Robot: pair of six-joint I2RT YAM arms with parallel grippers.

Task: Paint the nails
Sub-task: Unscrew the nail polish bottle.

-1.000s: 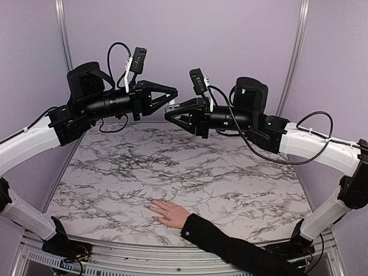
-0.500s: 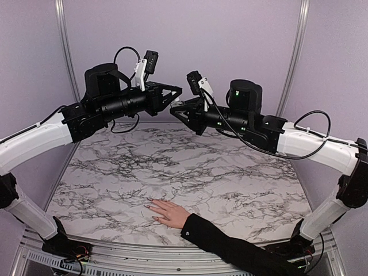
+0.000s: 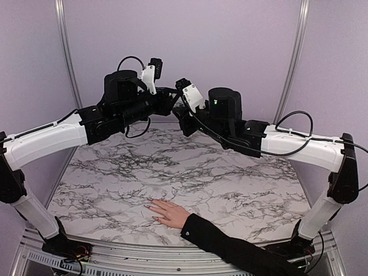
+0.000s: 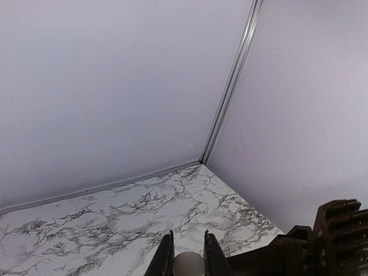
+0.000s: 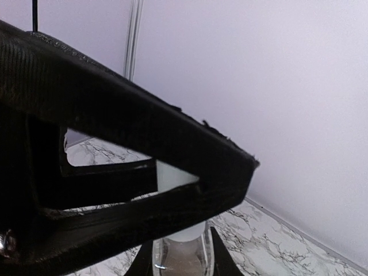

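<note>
"Top external: where are the nails (image 3: 149, 202)?"
"Lower centre, on a hand (image 3: 171, 214) flat on the table (image 3: 230, 172); tiny, likely delicate, nothing to grasp. Left gripper (image 4: 188, 253) pinches a cap (image 4: 188, 265), right gripper (image 5: 181, 253) its bottle (image 5: 181, 257)."

You've got a white table (image 3: 190, 172) with grey-black marble veining, lilac walls (image 3: 218, 46), white arms (image 3: 46, 141) with black joints, a clear bottle (image 5: 179, 260) with a white cap (image 5: 172, 177), and a pale hand (image 3: 169, 214) in a black sleeve (image 3: 230, 246).

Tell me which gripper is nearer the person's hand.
Right, barely. The right gripper and left gripper meet high over the far side, far from the hand; the right sits slightly lower.
</note>
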